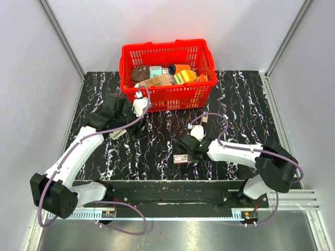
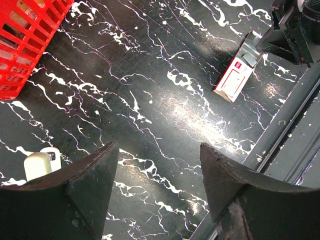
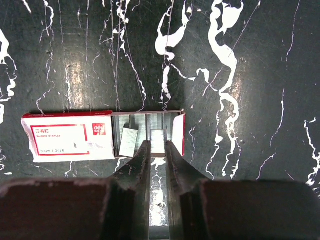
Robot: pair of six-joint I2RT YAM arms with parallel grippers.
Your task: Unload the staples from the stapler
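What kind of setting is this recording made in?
Probably a lab robot test cell: plain white panels on aluminium framing enclose a black marbled tabletop, a left arm and a right arm are bolted to a rail, and a red basket holds assorted props.

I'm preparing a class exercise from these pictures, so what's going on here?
The right pincer reaches into the slid-open tray of a small flat red-and-white cardboard staple box lying on the black marbled table. Its fingers are nearly shut around a silvery strip of staples. The left pincer hovers open and empty over the table, near a red plastic basket of assorted items.
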